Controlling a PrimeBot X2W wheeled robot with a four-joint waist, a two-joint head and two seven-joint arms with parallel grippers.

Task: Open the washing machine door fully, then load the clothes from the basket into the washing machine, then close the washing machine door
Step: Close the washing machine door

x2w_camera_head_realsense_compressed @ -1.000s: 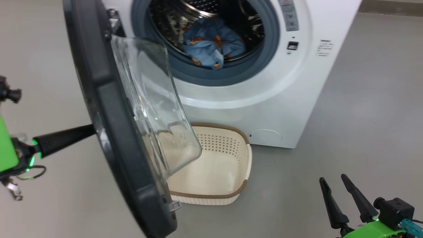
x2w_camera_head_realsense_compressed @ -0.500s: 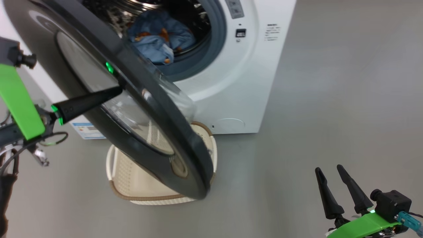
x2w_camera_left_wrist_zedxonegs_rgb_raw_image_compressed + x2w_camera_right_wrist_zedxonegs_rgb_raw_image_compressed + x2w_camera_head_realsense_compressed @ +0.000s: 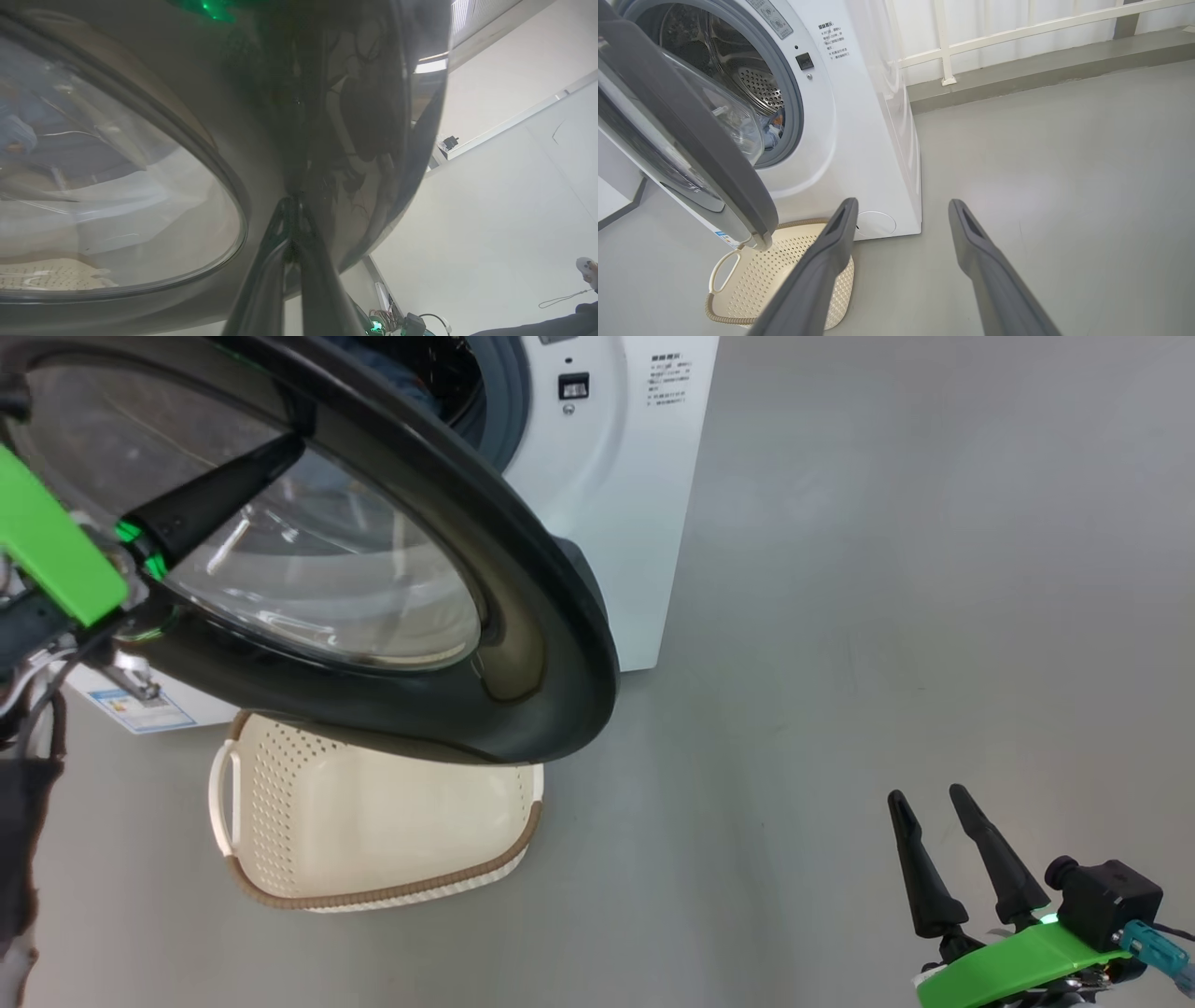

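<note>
White washing machine [image 3: 616, 523] on grey floor [image 3: 887, 569]; its partly open washing machine door [image 3: 532, 616] overhangs the basket [image 3: 373, 840] and screens the clothes [image 3: 771, 133] inside. Left gripper [image 3: 291, 445], clenched, touches the door's face; right gripper [image 3: 926, 793] hangs released, well apart.

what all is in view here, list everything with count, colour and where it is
washing machine: one, white, ahead on the floor
washing machine door: one, glossy black with clear glass, swung partway across the opening, above the basket
clothes: count unclear, light blue, inside the drum
basket: one, cream with brown rim, on the floor before the machine, visible part empty
label: one, blue and white, low on the machine's front
railing: one, white, behind the machine
floor: grey, all around
left gripper: one, dark fingers, shut, tips against the door
right gripper: one, dark fingers, open, lower right over the floor
</note>
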